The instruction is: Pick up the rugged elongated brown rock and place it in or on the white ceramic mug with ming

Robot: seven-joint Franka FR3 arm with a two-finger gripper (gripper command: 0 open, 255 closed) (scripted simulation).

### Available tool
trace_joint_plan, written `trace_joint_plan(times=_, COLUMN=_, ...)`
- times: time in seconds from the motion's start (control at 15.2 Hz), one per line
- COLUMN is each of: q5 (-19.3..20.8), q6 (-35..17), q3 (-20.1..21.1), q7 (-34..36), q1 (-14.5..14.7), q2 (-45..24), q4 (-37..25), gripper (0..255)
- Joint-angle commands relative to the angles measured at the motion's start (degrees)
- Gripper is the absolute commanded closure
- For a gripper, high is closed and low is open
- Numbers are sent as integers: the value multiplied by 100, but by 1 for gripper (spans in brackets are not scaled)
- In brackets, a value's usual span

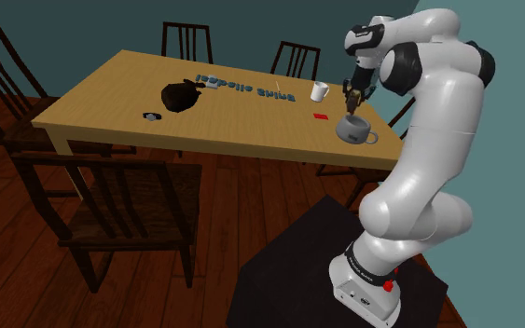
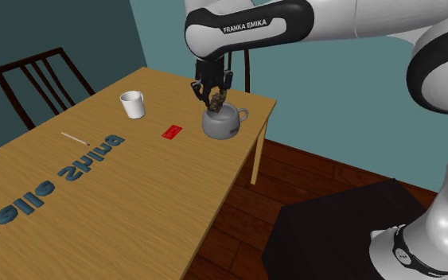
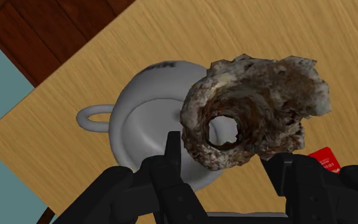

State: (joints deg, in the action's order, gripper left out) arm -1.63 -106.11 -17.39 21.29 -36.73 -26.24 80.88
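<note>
A rough brown and whitish rock [image 3: 260, 108] with a hole through it is clasped between my black fingers [image 3: 171, 156]. My gripper [image 2: 214, 94] is shut on the rock [image 2: 216, 99] and hangs right over the mouth of a pale grey-white mug [image 2: 222, 123]. The mug [image 1: 353, 129] stands upright near the table's corner, and its handle [image 3: 89, 118] sticks out sideways. In the shoulder view the gripper [image 1: 352, 93] and the rock [image 1: 352, 97] are just above the mug's rim. The rock hides part of the mug's opening [image 3: 152, 127] in the wrist view.
A small red card [image 2: 172, 132] lies beside the mug, and a white cup [image 2: 133, 104] stands farther along. A thin stick [image 2: 75, 138] and blue lettering [image 1: 251, 88] are on the wooden table [image 1: 92, 112]. A dark bag [image 1: 181, 95] sits mid-table. Chairs [image 1: 130, 210] ring the table.
</note>
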Motion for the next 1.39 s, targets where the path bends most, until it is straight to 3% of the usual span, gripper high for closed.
trace_joint_plan(times=0.0, q5=-73, q6=75, q3=-42, q7=-246, q1=-212, q2=-190, q4=-279, gripper=255)
trace_joint_plan(times=0.4, q5=-320, q6=451, q3=-116, q7=-929, q1=-926, q2=-939, q4=-1441, gripper=255)
trace_joint_plan(times=1.32, q5=-355, q6=-552, q3=-74, q7=-905, q1=-866, q2=-1073, q4=-560, gripper=255)
